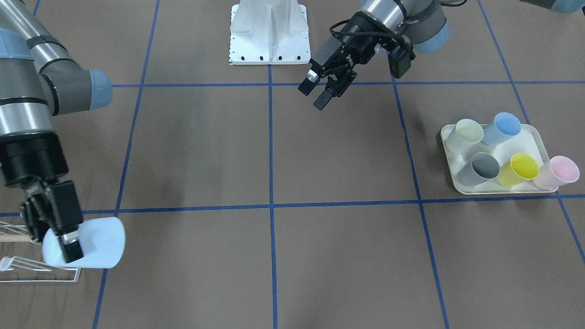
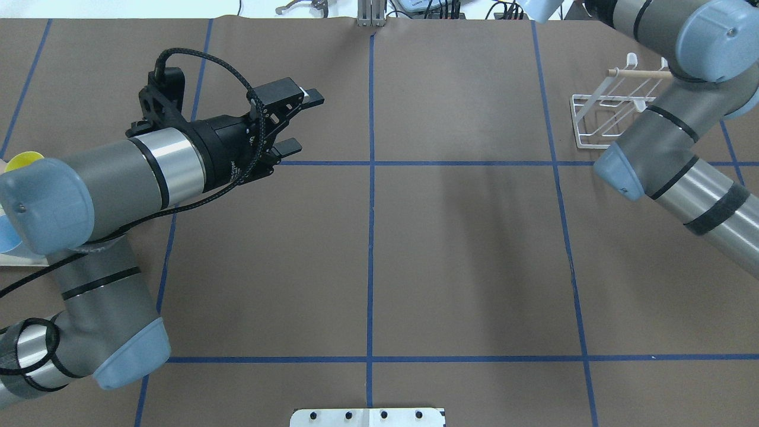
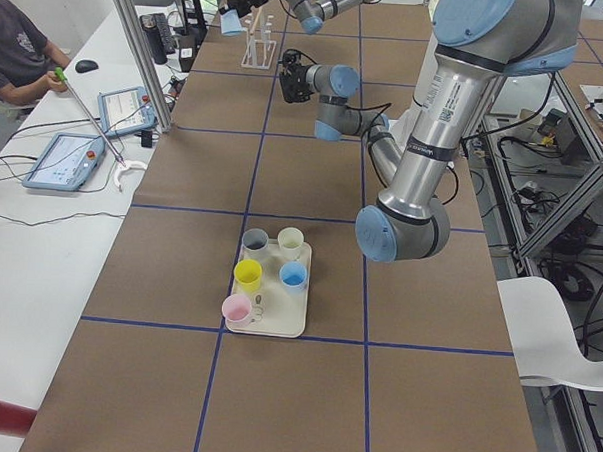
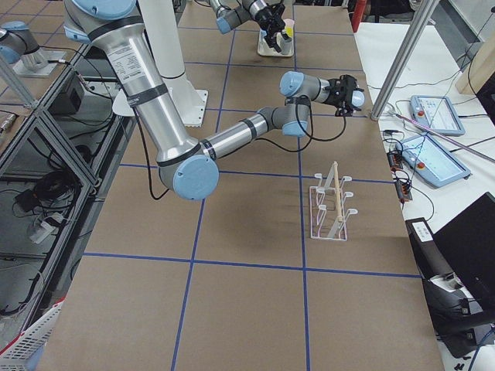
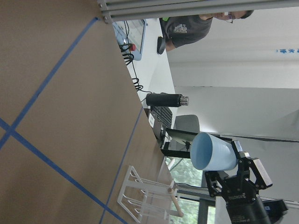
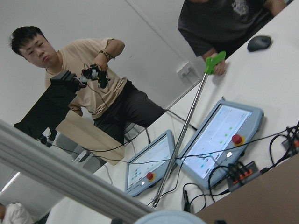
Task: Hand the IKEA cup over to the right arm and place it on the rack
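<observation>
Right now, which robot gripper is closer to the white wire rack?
The right. The right gripper holds a pale blue cup close beside the rack; the left gripper hangs open and empty near the middle of the table, far from it.

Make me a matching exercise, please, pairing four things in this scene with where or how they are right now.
Things:
1. left gripper
2. right gripper
3. yellow cup
4. rack

States:
A. stands on the tray
B. has no cup on its prongs
C. open and empty above the table
D. shut on the pale blue cup

Pairs: 1-C, 2-D, 3-A, 4-B
</observation>
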Controlling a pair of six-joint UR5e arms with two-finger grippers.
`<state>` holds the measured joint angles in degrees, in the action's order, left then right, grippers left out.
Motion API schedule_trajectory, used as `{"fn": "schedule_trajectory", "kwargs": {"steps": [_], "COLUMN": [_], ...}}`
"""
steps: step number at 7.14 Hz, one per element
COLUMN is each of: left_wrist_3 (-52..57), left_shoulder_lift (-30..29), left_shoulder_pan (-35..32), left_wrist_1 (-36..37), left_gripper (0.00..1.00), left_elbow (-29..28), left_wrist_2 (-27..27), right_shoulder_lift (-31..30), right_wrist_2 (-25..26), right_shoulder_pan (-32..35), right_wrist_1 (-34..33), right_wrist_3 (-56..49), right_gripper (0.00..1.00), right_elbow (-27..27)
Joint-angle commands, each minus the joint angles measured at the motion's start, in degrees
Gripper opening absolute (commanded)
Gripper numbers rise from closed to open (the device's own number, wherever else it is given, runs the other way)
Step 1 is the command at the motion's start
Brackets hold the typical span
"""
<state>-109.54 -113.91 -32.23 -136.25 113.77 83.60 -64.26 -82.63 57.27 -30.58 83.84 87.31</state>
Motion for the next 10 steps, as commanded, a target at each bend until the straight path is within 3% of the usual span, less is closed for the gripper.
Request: {"fn": "schedule_trajectory", "kwargs": {"steps": [1,3,4,5,8,10], "left_wrist_3": [7.5,8.9,8.9,8.9,8.9,8.9], "left_shoulder_lift": [-0.3,0.4,0.4,0.4,0.4,0.4], "left_shoulder_pan": [-0.7,-1.3,-1.3,-1.3,-1.2,-1.0], "left_wrist_1": [16.2,16.9,17.9,18.5,18.5,18.5], "left_gripper": [1.0,1.0,1.0,1.0,1.0,1.0], "left_elbow": [5.5,5.4,5.4,5.4,5.1,4.7], "left_wrist_2": [0.2,0.3,0.3,0.6,0.6,0.6], "right_shoulder_lift": [-5.3,-15.2,-17.1,-17.5,-12.6,-11.4], "right_wrist_2": [7.8,12.7,19.1,21.3,21.3,20.3], "right_shoulder_pan": [3.9,6.7,6.6,6.6,5.8,5.7], "right_wrist_1": [-2.2,-2.6,-3.2,-3.7,-3.5,-3.4], "right_wrist_3": [-10.6,-26.4,-32.0,-35.3,-34.4,-34.4], "right_gripper": [0.0,0.0,0.0,0.0,0.0,0.0], "right_elbow": [0.2,3.5,2.9,1.5,-6.3,-7.7]}}
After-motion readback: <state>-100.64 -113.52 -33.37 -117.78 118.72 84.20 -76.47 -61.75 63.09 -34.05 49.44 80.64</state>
